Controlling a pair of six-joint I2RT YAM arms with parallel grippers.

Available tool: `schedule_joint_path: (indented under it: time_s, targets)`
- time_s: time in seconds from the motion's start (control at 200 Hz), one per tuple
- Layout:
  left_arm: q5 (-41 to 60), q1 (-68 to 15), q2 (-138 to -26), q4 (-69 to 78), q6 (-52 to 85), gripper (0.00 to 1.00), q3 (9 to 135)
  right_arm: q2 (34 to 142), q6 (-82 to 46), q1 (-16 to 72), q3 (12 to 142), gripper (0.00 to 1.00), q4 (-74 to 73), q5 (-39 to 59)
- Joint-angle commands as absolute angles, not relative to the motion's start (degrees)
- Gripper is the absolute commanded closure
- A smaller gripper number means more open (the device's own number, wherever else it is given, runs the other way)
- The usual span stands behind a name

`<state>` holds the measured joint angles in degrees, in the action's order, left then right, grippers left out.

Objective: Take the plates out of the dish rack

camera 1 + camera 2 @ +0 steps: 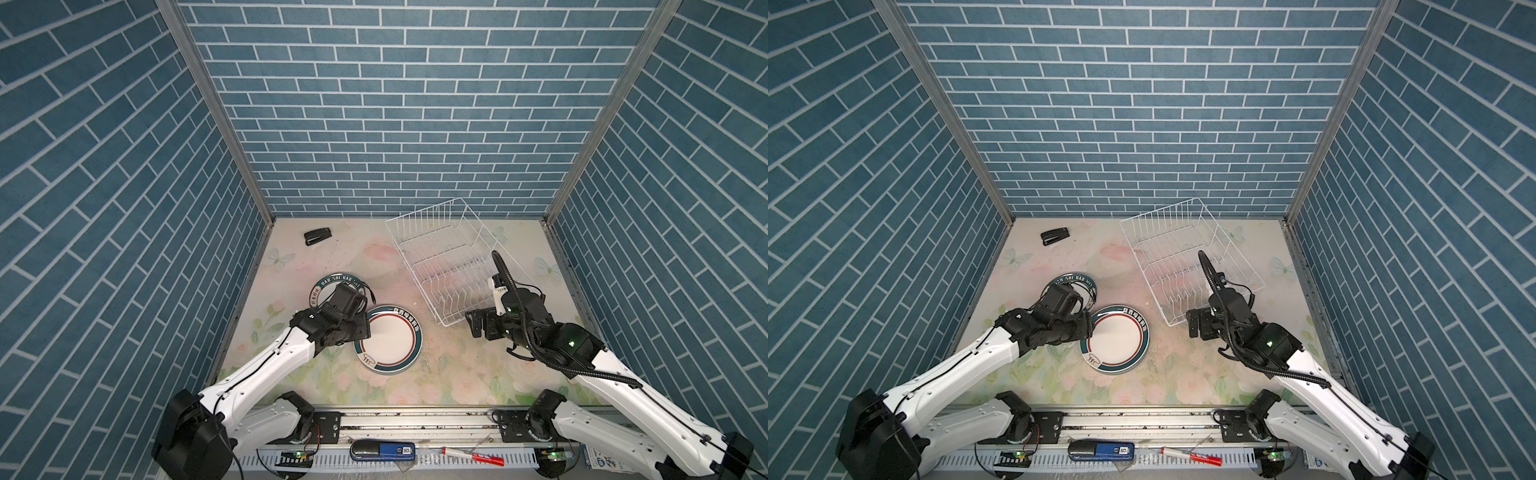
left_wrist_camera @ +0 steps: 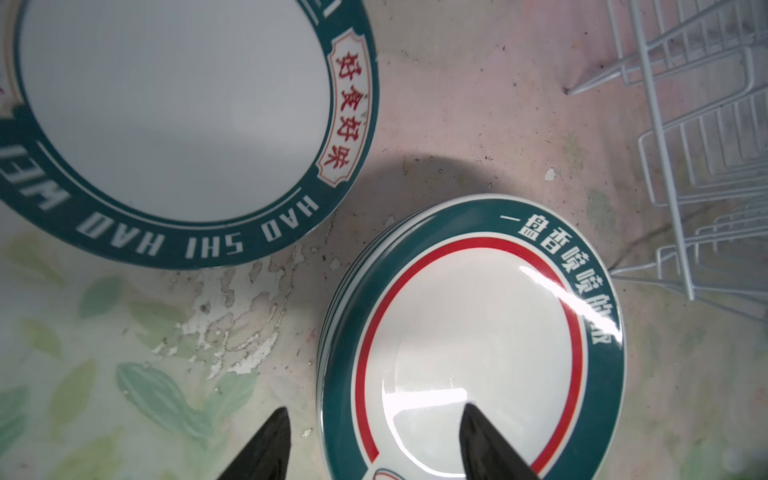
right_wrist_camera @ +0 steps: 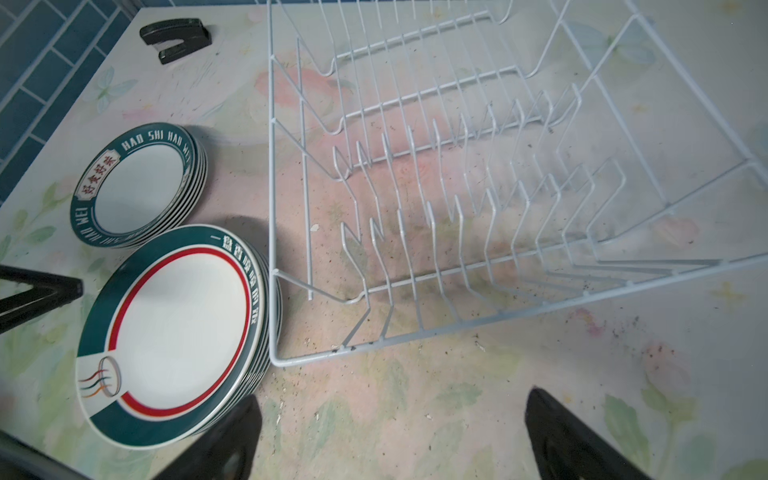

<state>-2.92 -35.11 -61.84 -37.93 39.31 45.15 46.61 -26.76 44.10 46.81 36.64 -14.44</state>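
Note:
The plates lie in two stacks on the flowered table. One stack has a red ring inside its green rim [image 1: 392,338] [image 1: 1119,338] [image 3: 174,328]. The other has a lettered green rim [image 1: 330,278] [image 2: 174,116] [image 3: 137,187]. The white wire dish rack [image 1: 449,266] [image 1: 1183,257] [image 3: 478,174] holds no plates. My left gripper [image 2: 376,409] is open at the red-ringed stack [image 2: 478,332], one finger over the top plate and the other outside its rim. My right gripper [image 3: 392,397] is open above bare table by the rack's near corner.
A black stapler [image 1: 317,237] [image 3: 176,37] lies at the back left. Blue brick walls close in three sides. On the front rail lie a blue device [image 1: 382,451] and a red pen [image 1: 473,456]. The left arm's finger [image 3: 41,291] shows beside the red-ringed stack.

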Motion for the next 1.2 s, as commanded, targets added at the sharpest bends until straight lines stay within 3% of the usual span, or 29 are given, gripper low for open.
schedule_joint_path:
  time_s: [0.0, 0.08, 0.205, 0.33, 0.415, 0.525, 0.63, 0.83, 0.925, 1.02, 1.195]
  targets:
    - [-15.17, -36.13, -58.94, -41.31, 33.36, 0.26, 51.02, 44.55, -29.59, 44.03, 46.17, 0.01, 36.65, -28.47]
    - [-23.03, -36.14, -58.43, -42.73, 30.90, 0.11, 55.57, 43.61, -30.73, 44.03, 46.29, 0.01, 34.91, -39.53]
    - [-34.85, -36.14, -58.92, -39.74, 25.06, 0.05, 60.22, 44.30, -31.25, 44.03, 47.28, 0.01, 31.87, -61.88]
    - [-41.97, -36.01, -59.31, -30.94, 15.12, 0.01, 60.21, 45.78, -12.39, 43.95, 45.63, 0.01, 13.19, -72.16]
    - [-45.98, -35.61, -59.80, -26.82, 11.92, 0.01, 59.82, 49.08, -2.02, 43.45, 46.99, 0.01, 5.37, -71.36]
    - [-46.77, -33.83, -60.87, -24.40, 6.61, 0.01, 59.85, 54.06, 2.80, 42.72, 48.60, 0.01, 6.04, -68.63]
    - [-40.20, -30.27, -62.30, -22.42, 0.12, 0.01, 58.01, 57.44, 5.85, 39.04, 48.05, 0.01, 4.92, -65.33]
    - [-33.72, -22.51, -57.96, 0.69, -7.76, 0.00, 39.87, 55.07, 2.86, 27.71, 40.25, 0.01, -0.23, -40.53]
    - [-30.80, -19.58, -53.88, 17.04, -10.54, 0.01, 27.74, 53.67, 4.92, 24.36, 33.31, 0.01, -9.35, -36.29]
    - [-23.12, -16.68, -52.70, 24.23, -9.53, 0.01, 21.71, 52.57, 4.57, 20.12, 26.51, 0.01, -17.45, -30.12]
    - [-20.09, -14.33, -63.12, 31.13, -11.57, 0.01, 21.11, 54.24, 2.35, 14.80, 17.28, 0.01, -30.38, -24.11]
